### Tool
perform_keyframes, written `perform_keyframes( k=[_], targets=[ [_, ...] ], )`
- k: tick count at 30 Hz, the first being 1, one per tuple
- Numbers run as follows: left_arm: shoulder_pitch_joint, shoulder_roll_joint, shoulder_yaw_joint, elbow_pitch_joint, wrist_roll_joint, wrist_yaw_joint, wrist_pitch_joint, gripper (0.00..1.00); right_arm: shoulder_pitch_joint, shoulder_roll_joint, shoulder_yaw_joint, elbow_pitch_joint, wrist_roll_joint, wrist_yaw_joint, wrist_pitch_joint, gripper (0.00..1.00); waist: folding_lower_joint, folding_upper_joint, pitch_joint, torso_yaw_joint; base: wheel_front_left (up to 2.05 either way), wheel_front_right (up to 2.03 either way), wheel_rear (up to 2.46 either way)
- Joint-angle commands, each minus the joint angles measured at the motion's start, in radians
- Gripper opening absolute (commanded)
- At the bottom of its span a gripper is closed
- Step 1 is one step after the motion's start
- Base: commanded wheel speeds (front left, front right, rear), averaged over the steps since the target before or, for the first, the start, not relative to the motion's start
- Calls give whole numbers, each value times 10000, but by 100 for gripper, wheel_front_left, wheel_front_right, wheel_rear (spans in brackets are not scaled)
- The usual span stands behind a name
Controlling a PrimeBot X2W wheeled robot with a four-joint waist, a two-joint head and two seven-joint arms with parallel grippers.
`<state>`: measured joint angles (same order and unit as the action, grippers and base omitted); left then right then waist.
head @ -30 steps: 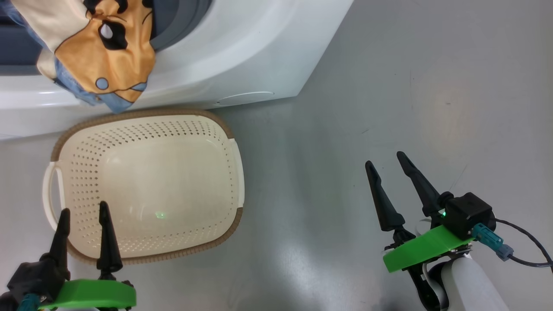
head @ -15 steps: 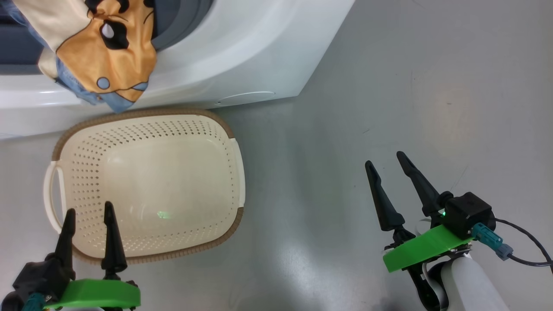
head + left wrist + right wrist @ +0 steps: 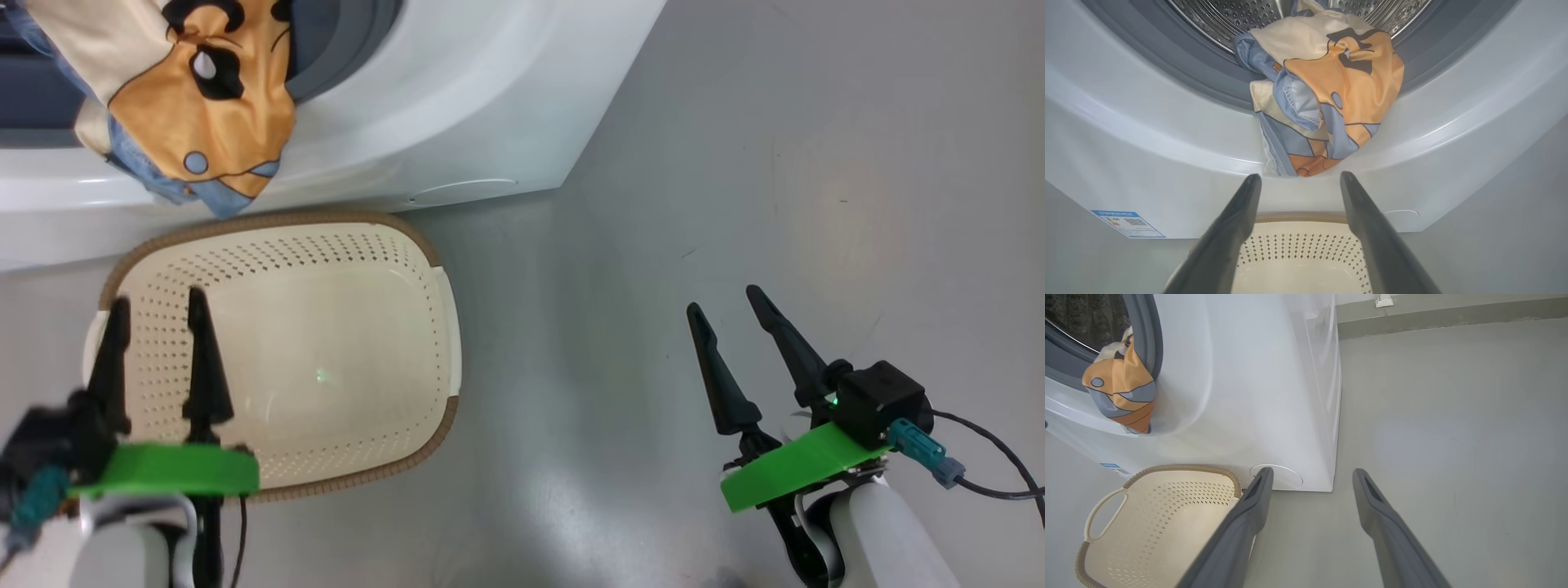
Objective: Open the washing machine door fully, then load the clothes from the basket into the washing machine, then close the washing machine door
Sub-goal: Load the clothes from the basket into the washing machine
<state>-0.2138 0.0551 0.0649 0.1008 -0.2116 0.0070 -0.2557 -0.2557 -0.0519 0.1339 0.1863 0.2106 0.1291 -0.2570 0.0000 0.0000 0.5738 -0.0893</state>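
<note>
Draping over the lower lip of big white front-loading washing machine [image 3: 457,106]: soft cream, orange and light-blue printed clothes [image 3: 196,98], partly inside. Just below, touching machine's front: cream perforated plastic basket [image 3: 351,318], brown rim. Left gripper [image 3: 155,298] above basket's left edge, jaws apart. Right gripper [image 3: 722,298] over bare grey floor [image 3: 775,163], well right of basket, jaws apart.

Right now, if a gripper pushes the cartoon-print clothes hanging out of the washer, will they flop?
Probably floppy: the clothes drape in soft folds over the lip of the washing machine. Likely light, since thin hemmed edges show. A push would probably bunch them up rather than slide them in whole.
</note>
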Motion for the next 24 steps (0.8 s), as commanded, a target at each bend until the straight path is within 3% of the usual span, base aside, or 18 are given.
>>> perform_keyframes(
  k=[1, 12, 24],
  targets=[
    [-239, 277, 235, -36, 2, -83, 87, 100, -54, 17, 283, -161, -41, 16, -48, 100, 0, 0, -33, -27, 0, 0, 0],
    [-2875, 1082, 66, 443, -255, -395, 1817, 100, -20, 17, 307, -119, -20, 16, -48, 100, 0, 0, -238, -270, 0, 0, 0],
    [-3450, 829, -133, 1028, -718, -228, 3224, 100, 23, 17, 359, -132, 90, 16, -48, 100, 0, 0, -260, -340, 0, 0, 0]
  ],
)
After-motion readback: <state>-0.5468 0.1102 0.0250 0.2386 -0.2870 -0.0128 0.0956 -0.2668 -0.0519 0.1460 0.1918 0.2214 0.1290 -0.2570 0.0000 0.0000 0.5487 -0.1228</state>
